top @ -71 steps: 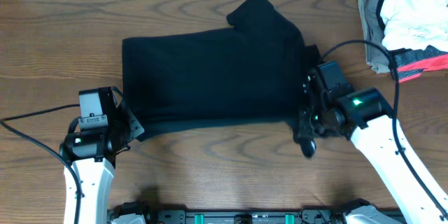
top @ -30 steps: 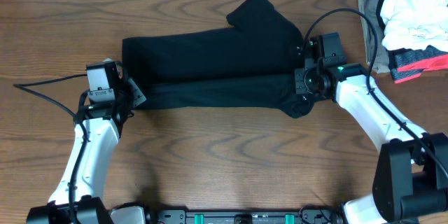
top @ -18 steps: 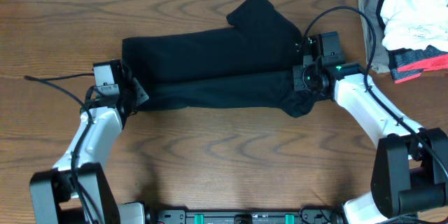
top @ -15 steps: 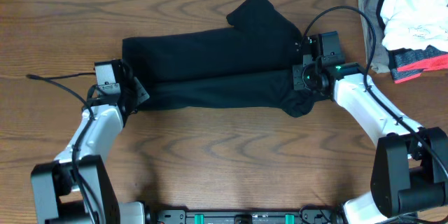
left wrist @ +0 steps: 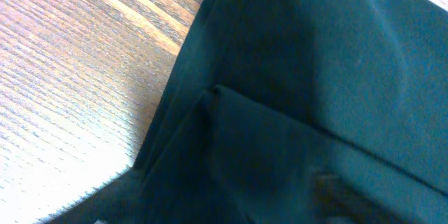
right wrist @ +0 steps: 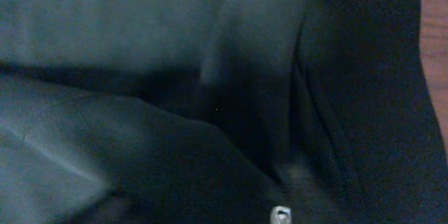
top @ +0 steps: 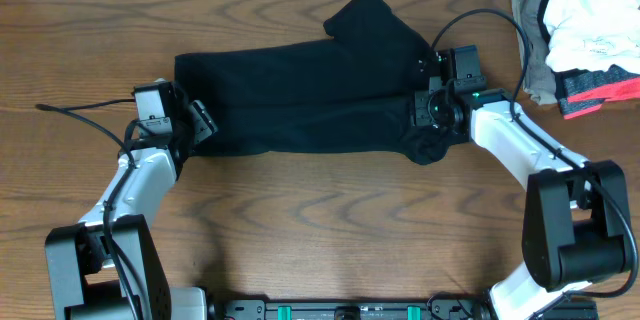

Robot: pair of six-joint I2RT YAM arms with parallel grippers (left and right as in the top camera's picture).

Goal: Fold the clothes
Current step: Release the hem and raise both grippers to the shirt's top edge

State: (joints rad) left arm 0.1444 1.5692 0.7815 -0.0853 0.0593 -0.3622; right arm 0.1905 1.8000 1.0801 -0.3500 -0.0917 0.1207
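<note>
The clothes, a black short-sleeved shirt (top: 300,90), lie across the middle of the table with the lower part folded up over the body. One sleeve (top: 365,15) sticks out at the back. A bunched corner (top: 428,148) hangs below the fold on the right. My left gripper (top: 203,120) sits at the shirt's left edge with its jaws spread and nothing in them. My right gripper (top: 425,112) rests over the shirt's right end, jaws parted, dark against the cloth. Black fabric (left wrist: 315,112) covers most of the left wrist view, and folds of it (right wrist: 105,77) fill the right wrist view.
A pile of white, khaki-grey and red-striped garments (top: 585,40) sits at the back right corner. Bare brown wooden table (top: 320,220) stretches in front of the shirt. Cables trail from both arms, one across the table's left side (top: 80,110).
Both grippers carried the shirt's front edge up over its body, making a long fold. In the last half second both opened and let go of the cloth.
</note>
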